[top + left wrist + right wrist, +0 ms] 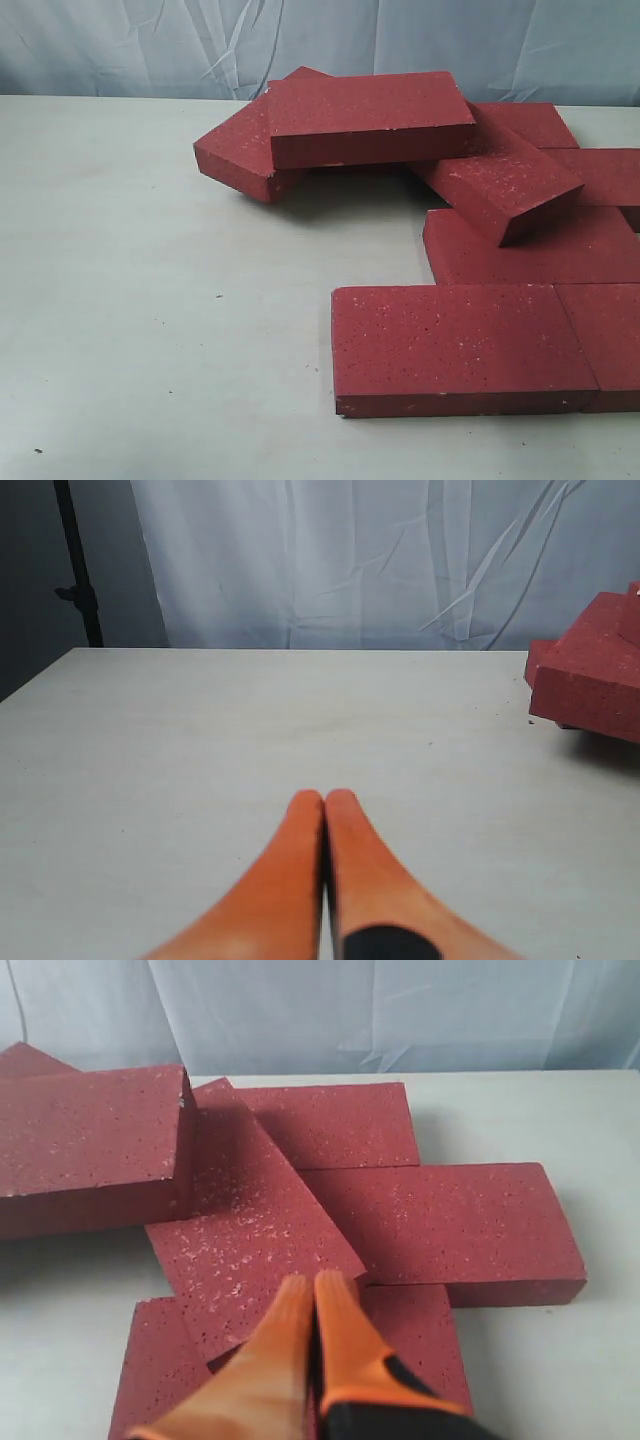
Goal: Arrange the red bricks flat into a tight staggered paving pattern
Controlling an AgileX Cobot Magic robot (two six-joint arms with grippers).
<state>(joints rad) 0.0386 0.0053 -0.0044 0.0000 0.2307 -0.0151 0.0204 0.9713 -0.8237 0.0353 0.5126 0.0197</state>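
Nearest the lens, one of the red bricks [450, 345] lies flat at the lower right of the exterior view. Its short end butts against a second flat brick [610, 340] that runs off the right edge. Behind them a third flat brick [520, 250] sits offset, so a staggered start is already laid. The others make a loose heap in the upper middle. A slanted brick [500, 185] leans over the third one, and a top brick [365, 115] is propped on a tipped brick [240, 150] at the heap's left. A back brick [525, 122] and a far-right brick [600, 175] lie at the upper right.

The right gripper [309, 1280] hovers over the slanted brick, orange fingers pinched together and empty. The left gripper [323, 798] is likewise closed on nothing, above bare table [200, 740] and well apart from the heap.

The step in hand looks like lifting the slanted brick off the laid rows. To do it well, the fingers should spread past the brick's width and grip its long sides near the middle so it cannot pivot. It should be lifted clear rather than dragged, as the gritty faces would likely shove neighbours. Then it goes down flat, pressed edge to edge.

Eight bricks show plainly, and a corner [305, 73] behind the top brick may be a ninth. There are also two grippers, one table and one pale backdrop [150, 45].
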